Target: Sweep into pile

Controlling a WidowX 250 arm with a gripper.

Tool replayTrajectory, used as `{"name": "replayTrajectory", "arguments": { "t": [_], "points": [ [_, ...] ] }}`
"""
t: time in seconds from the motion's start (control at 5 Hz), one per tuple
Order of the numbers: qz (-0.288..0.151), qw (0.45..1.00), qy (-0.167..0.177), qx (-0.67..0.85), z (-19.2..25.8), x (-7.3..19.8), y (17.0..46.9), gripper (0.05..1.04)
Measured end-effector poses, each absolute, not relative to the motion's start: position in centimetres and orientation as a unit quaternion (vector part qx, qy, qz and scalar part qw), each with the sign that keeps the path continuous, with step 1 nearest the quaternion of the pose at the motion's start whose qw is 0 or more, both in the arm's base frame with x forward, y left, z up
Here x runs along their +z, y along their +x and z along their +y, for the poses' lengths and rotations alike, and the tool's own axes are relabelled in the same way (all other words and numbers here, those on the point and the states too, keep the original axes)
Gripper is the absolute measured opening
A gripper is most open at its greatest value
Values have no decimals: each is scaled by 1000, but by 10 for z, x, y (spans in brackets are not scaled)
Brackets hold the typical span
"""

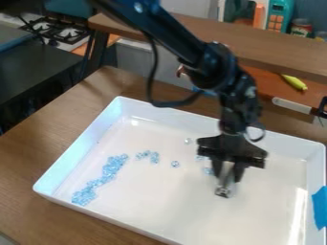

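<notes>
The black gripper [227,178] hangs down low over the right half of the white tray [185,220]. At its lower end is a small clear and grey thing [222,192], close to the tray floor; whether it is held cannot be made out. A long band of light-blue pieces [102,178] lies in the left part of the tray, running diagonally from front left toward the middle. A small cluster [154,157] lies just to its right. A single piece [175,164] and another piece [188,141] lie left of the gripper, and a few more are partly hidden beside it.
Raised walls surround the tray on the wooden table [38,143]. Blue tape [320,207] is on its right wall. Behind stand a wooden shelf [281,52], a yellow object [294,82] and a toy stove [57,29]. The arm crosses above the tray's back wall.
</notes>
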State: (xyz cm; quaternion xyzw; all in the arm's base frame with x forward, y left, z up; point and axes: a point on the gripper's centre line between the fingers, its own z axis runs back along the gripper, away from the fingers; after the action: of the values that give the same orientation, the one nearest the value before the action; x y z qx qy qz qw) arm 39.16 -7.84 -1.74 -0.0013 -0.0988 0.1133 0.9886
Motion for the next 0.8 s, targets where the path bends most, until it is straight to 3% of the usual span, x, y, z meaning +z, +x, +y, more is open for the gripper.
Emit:
{"name": "replayTrajectory", "arguments": {
  "t": [0.4, 0.8],
  "points": [
    [-73, 985, -17, 158, -31, -19, 368, 382],
    [-65, 976, -22, 207, 9, -19, 367, 381]
  ]
}}
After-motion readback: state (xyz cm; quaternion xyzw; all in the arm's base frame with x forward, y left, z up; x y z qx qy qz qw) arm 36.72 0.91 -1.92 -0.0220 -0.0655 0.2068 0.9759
